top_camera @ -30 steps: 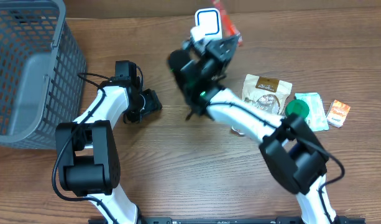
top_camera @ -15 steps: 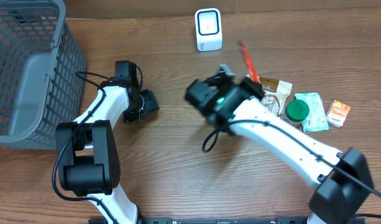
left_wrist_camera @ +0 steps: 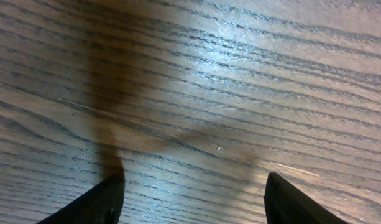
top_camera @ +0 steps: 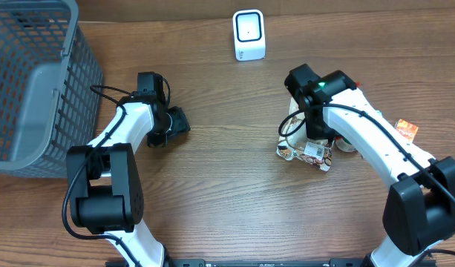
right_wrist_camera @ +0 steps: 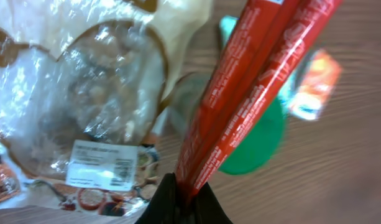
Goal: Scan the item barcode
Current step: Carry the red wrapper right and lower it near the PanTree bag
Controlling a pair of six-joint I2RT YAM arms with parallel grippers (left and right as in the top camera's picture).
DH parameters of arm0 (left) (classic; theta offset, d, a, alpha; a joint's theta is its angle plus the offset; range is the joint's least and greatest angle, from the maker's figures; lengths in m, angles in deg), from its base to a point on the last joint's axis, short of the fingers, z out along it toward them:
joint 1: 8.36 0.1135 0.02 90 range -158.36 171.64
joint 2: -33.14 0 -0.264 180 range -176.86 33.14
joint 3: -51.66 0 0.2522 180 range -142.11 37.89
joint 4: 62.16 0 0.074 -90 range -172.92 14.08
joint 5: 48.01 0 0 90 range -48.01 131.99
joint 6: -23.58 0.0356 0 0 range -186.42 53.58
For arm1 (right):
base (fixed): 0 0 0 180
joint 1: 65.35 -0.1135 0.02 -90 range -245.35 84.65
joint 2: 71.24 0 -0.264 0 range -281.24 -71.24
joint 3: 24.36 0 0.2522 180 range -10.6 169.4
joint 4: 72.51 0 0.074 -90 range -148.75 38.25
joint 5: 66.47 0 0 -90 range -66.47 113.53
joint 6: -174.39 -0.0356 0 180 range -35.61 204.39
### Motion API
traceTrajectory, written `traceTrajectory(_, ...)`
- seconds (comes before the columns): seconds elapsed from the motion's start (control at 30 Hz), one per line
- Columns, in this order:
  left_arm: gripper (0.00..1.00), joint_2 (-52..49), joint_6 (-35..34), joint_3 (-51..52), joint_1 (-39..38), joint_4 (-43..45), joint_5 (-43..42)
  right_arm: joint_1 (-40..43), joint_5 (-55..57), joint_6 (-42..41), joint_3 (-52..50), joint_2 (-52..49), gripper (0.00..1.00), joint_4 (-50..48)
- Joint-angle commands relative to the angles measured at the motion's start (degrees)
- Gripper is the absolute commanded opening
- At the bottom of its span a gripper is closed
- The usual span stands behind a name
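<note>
Overhead view: a wooden desk with a grey wire basket at the left edge and a small white scanner standing at the far edge, near the middle. The left hand rests low over bare wood near the basket. The right hand hangs over a clear snack bag on the right side, well apart from the scanner. An orange sachet lies further right.

Left wrist view: two dark fingertips stand spread apart at the bottom corners, with only bare wood grain between them. The left hand is open and holds nothing.

Right wrist view: the right hand is closed tight on the lower end of a long red packet, which runs up and to the right across the frame. Beneath it lie the snack bag, with a white printed label, a round green lid and the blurred orange sachet.
</note>
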State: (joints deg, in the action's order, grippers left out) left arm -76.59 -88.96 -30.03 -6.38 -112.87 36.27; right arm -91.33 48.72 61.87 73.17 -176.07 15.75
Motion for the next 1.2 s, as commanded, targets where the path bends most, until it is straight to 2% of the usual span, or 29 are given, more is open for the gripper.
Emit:
traceTrajectory(0.0, 0.65, -4.2, -0.2, 2.73, 0.57, -0.28, 2.27, 0.07, -6.27, 1.57, -3.48, 0.63, 0.04, -3.43)
traceTrajectory(0.27, 0.66, -4.2, -0.22, 2.73, 0.57, -0.26, 2.25, 0.07, -6.23, 1.62, -10.34, 0.63, 0.04, -12.83)
traceTrajectory(0.43, 0.66, -4.2, -0.22, 2.73, 0.57, -0.26, 2.27, 0.07, -6.23, 1.57, -11.87, 0.59, 0.07, -14.95)
traceTrajectory(0.53, 0.66, -4.2, -0.22, 2.73, 0.57, -0.24, 2.27, 0.07, -6.23, 1.6, -11.87, 0.59, 0.2, -15.06)
traceTrajectory(0.7, 0.66, -4.2, -0.2, 2.73, 0.57, -0.26, 2.27, 0.07, -6.23, 1.6, -11.87, 0.59, 0.32, -14.86)
traceTrajectory(0.77, 0.66, -4.2, -0.2, 2.73, 0.57, -0.26, 2.27, 0.07, -6.25, 1.57, -11.87, 0.59, 0.45, -14.86)
traceTrajectory(0.83, 0.66, -4.2, -0.2, 2.73, 0.57, -0.26, 2.27, 0.07, -6.25, 1.57, -11.87, 0.59, 0.52, -14.86)
traceTrajectory(0.87, 0.66, -4.2, -0.2, 2.73, 0.57, -0.28, 2.27, 0.07, -6.25, 1.57, -11.87, 0.59, 0.62, -14.86)
traceTrajectory(1.0, 0.66, -4.2, -0.2, 2.73, 0.57, -0.26, 2.27, 0.07, -6.25, 1.55, -11.87, 0.59, 0.73, -14.88)
traceTrajectory(1.07, 0.65, -4.2, -0.2, 2.73, 0.57, -0.26, 2.27, 0.07, -6.25, 1.53, -11.87, 0.59, 0.84, -14.93)
traceTrajectory(1.13, 0.63, -4.2, -0.2, 2.73, 0.57, -0.28, 2.27, 0.07, -6.25, 1.53, -11.87, 0.59, 1.0, -14.91)
traceTrajectory(1.17, 0.63, -4.2, -0.2, 2.73, 0.57, -0.28, 2.27, 0.07, -6.25, 1.53, -11.87, 0.59, 1.0, -14.93)
